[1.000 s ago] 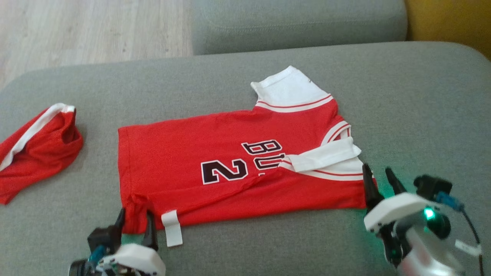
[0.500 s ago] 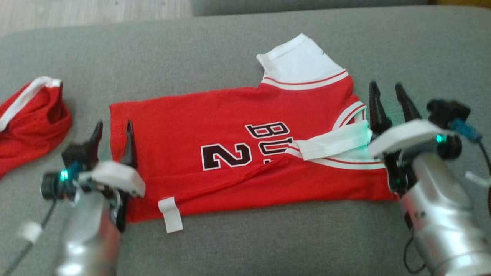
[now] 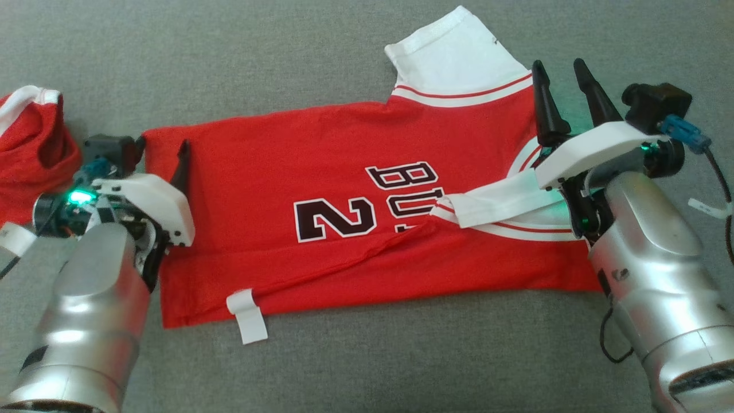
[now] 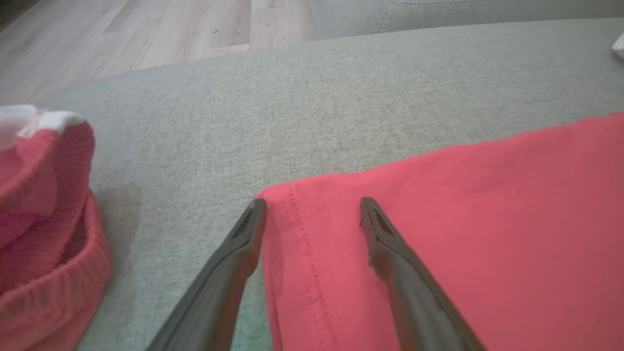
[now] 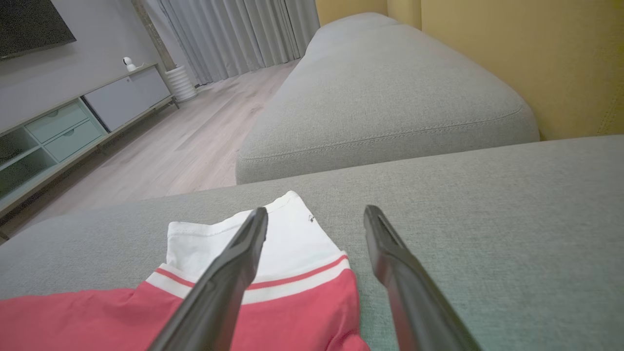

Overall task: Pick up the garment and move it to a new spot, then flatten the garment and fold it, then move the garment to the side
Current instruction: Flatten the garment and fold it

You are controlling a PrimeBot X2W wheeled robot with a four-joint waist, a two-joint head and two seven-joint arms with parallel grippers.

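Note:
The garment (image 3: 321, 172) is a red jersey with white sleeves and dark lettering, lying spread flat on the grey sofa cushion (image 3: 344, 51). One white sleeve is folded across its chest. My left gripper (image 3: 162, 152) hovers open over the far hem corner; in the left wrist view the left gripper (image 4: 313, 202) straddles the corner of the garment (image 4: 463, 219), empty. My right gripper (image 3: 558, 65) stands open beside the far white sleeve; in the right wrist view the right gripper (image 5: 316, 210) has the sleeve's edge (image 5: 292, 243) between its fingers, untouched.
A second red garment (image 3: 28, 143) with white trim lies crumpled at the left, close to my left arm. A white tag (image 3: 246, 315) sticks out from the jersey's near hem. Beyond lie another sofa cushion (image 5: 390, 97), wooden floor (image 5: 170, 146) and a yellow sofa backrest.
The head camera has tilted down. Both arms have reached forward from the jersey's near edge to its far side, the left to the hem corner, the right to the sleeve. Both grippers stayed open.

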